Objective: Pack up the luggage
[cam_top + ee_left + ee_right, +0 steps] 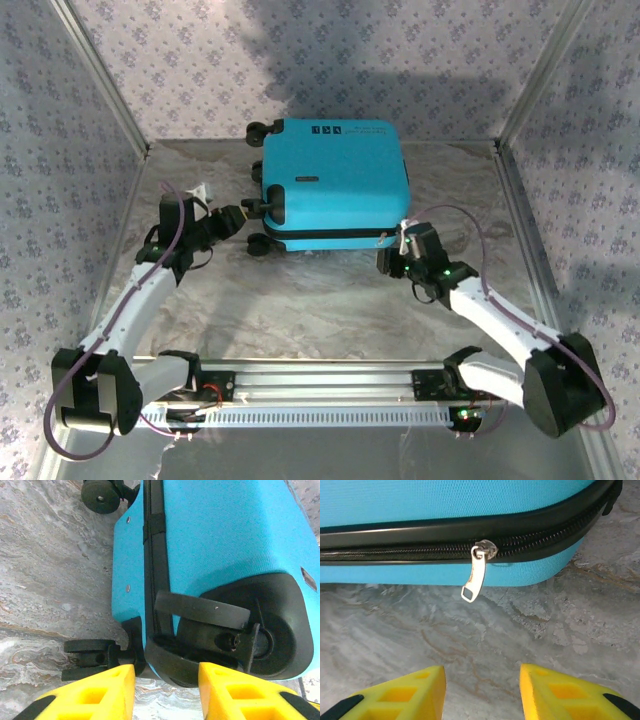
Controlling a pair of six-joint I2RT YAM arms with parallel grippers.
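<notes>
Turquoise luggage [335,180] lies flat on the marbled tabletop [300,300].
Left hand [167,680], released, nears a black wheel [87,652]; right hand [482,680], released, faces the zipper pull [476,575].

Cameras: one high view from behind the arms, two close wrist views at the edges of the luggage [335,185].

The top camera sits above and behind both arm bases and looks down and forward over the whole surface [320,300] to the back wall, far enough off to take in the luggage entire. The left wrist camera looks out along the left hand [167,690], very near the luggage's wheeled end and a black wheel [87,652]. The right wrist camera looks past the right hand [482,692], close on the near zipper seam and its silver pull [476,575]. All three views share the luggage and the marbled surface.
</notes>
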